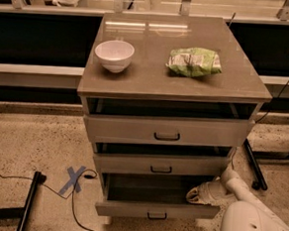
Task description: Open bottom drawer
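The bottom drawer [128, 208] is the lowest of three in the grey-brown cabinet [172, 77]. It stands pulled out toward me, its dark inside showing, with a small dark loop handle [157, 216] at the middle of its slim front. My gripper [194, 195] reaches in from the lower right on a white arm [243, 194] and sits at the drawer's right end, just over its top edge. The middle drawer [161, 164] and top drawer [167, 130] also stand slightly out.
A white bowl [114, 54] and a green snack bag [194, 61] lie on the cabinet top. A blue tape cross [73, 178] and a black cable [11, 177] lie on the speckled floor at left. A black stand leg [254, 165] is at right.
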